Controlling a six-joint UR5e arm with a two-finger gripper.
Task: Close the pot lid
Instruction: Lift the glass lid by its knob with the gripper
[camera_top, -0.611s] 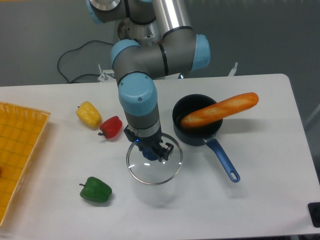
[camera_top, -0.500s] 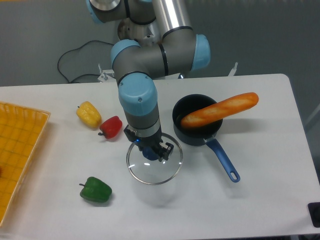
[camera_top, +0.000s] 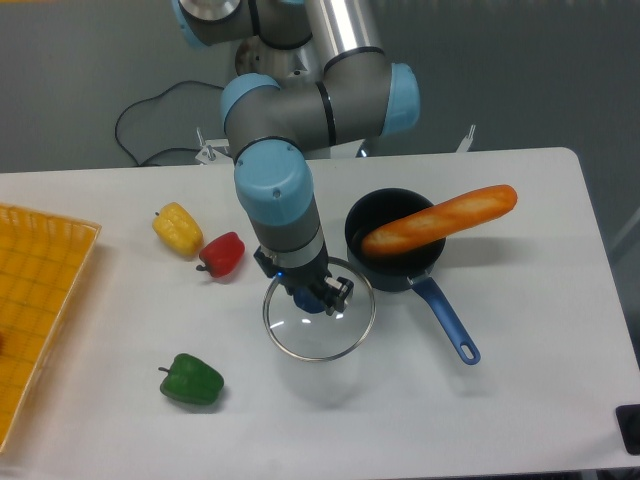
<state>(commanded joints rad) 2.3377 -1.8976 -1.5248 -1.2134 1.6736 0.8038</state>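
The black pot with a blue handle stands right of centre on the white table. A baguette lies across its rim, sticking out to the right. The glass lid hangs just left of the pot, lifted off the table, its shadow below it. My gripper is shut on the lid's dark blue knob, which is mostly hidden by the fingers.
A red pepper and a yellow pepper lie left of the arm. A green pepper sits at the front left. A yellow tray lies along the left edge. A black cable runs behind the table.
The gripper has moved slightly right with the lid, bringing it closer to the pot. Nothing else has moved.
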